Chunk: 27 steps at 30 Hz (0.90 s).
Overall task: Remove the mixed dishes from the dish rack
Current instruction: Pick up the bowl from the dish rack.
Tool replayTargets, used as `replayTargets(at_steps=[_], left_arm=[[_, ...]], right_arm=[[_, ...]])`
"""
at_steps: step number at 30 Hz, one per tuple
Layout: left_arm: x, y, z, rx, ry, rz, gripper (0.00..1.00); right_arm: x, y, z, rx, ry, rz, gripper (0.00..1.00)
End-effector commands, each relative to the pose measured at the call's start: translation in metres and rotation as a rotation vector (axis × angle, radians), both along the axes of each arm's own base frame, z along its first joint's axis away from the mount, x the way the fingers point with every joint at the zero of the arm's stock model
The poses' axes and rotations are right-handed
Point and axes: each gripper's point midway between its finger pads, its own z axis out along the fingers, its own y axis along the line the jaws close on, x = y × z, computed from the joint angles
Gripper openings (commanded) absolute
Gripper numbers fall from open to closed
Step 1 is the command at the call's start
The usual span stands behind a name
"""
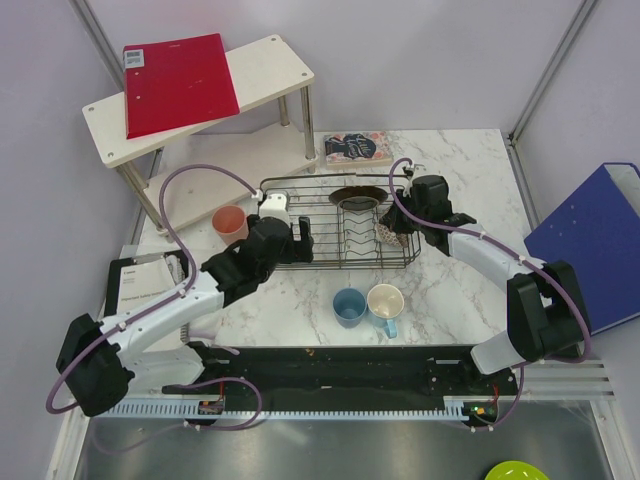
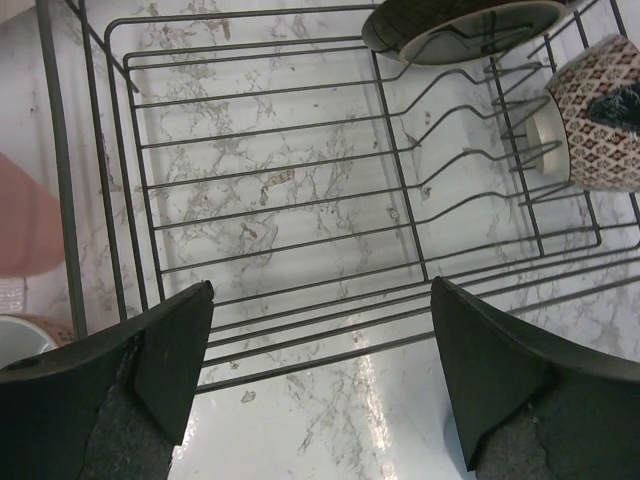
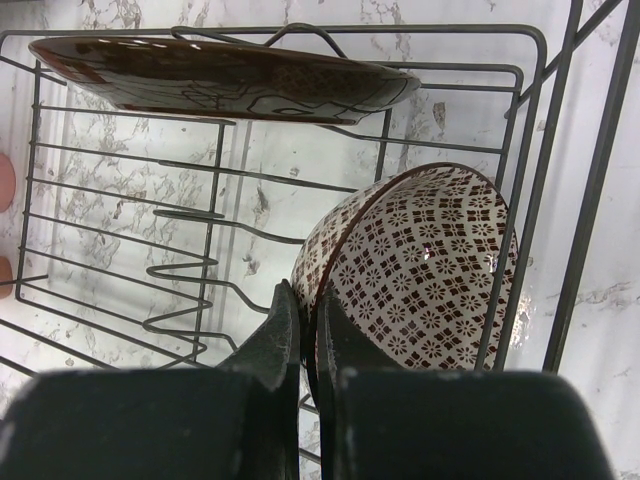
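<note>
At three o'clock in the dish rack (image 1: 330, 235), right tool (image 3: 308, 315) pinches the red-speckled bowl (image 3: 420, 270) by its rim (left tool (image 2: 320, 290) gapes empty); lift straight up.

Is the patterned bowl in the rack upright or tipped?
Tipped: the bowl stands on its edge among the rack wires, its foot facing sideways, not down.
</note>
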Motion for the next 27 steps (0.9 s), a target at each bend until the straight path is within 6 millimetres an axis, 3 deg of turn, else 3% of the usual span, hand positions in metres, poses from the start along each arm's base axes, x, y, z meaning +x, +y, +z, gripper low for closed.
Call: replayTargets(at_steps=[1,5,6,12,15,21,27], left_arm=[[-0.006,0.0,0.012,0.129,-0.029,-0.153,0.91],[-0.01,-0.001,0.0,0.135,0.0,-0.166,0.85],[-0.007,0.008,0.0,0.147,-0.003,-0.113,0.84],[0.018,0.054,0.036,0.186,-0.114,0.192,0.81],[0.032,0.072,0.042,0.197,-0.111,0.276,0.79],[0.043,0.095,0.005,0.163,0.024,0.353,0.72],[0.048,0.091,-0.028,0.164,0.115,0.353,0.68]], right_arm=[[0.001,-0.009,-0.009,-0.071,-0.018,0.001,0.0],[0.0,-0.007,-0.012,-0.066,-0.009,0.003,0.0],[0.0,-0.007,-0.012,-0.064,-0.008,0.006,0.0],[0.0,-0.008,-0.012,-0.063,-0.008,0.003,0.0],[-0.001,-0.007,-0.011,-0.06,-0.01,0.005,0.0],[-0.001,-0.009,-0.012,-0.063,-0.009,-0.002,0.0],[-0.001,-0.007,-0.013,-0.051,-0.004,-0.001,0.0]])
